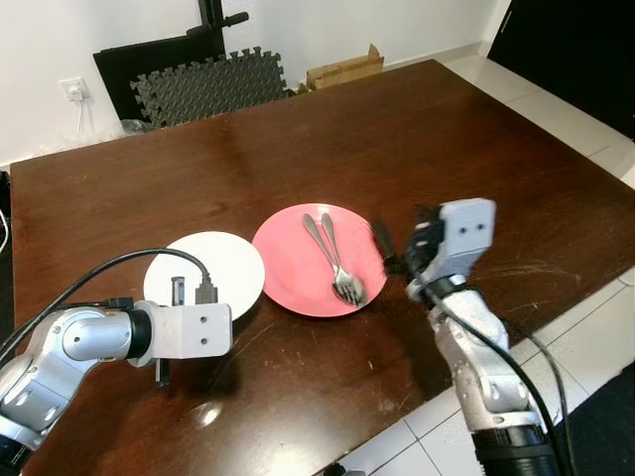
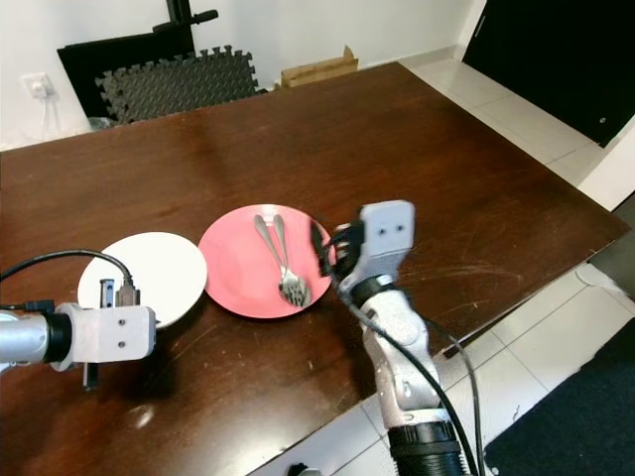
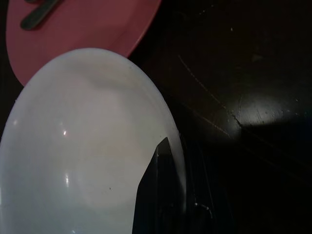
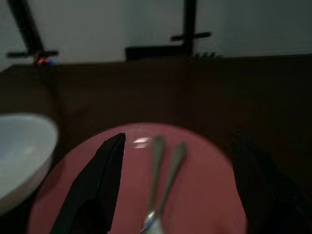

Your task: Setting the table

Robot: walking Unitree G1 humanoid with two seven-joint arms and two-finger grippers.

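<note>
Dark wooden table [image 1: 327, 129], two plates side by side near its front edge. Pink plate [image 1: 288, 268] in the middle, white plate [image 1: 233, 263] touching or slightly tucked under its left rim, hard to say which. On the pink plate, a fork [image 1: 342, 266] and a spoon [image 1: 319, 243] lying close together, almost parallel, heads toward the front edge, handles pointing away toward the far side of the table. So the long axis runs roughly front to back, tilted a little.

Right gripper [image 1: 389, 248] just off the pink plate's right rim, fingers spread wide apart with nothing between them. Seen from the right wrist, looking straight across the plate, with the two handles lying between the dark fingers [image 4: 97, 185]. Cutlery therefore lies directly ahead of this gripper, to its left, and roughly in line with its reach. Clearly the nearer arm for the fork and spoon.

Left gripper [image 1: 171, 332] at the near edge of the white plate, one finger [image 3: 158, 190] hanging over the plate's rim. Open or closed? Cannot tell from here, the second finger lost in shadow.

Likely next step: lifting the cutlery off the pink plate and laying it beside it. Thin flat metal on a smooth plate, so prone to slipping.
</note>
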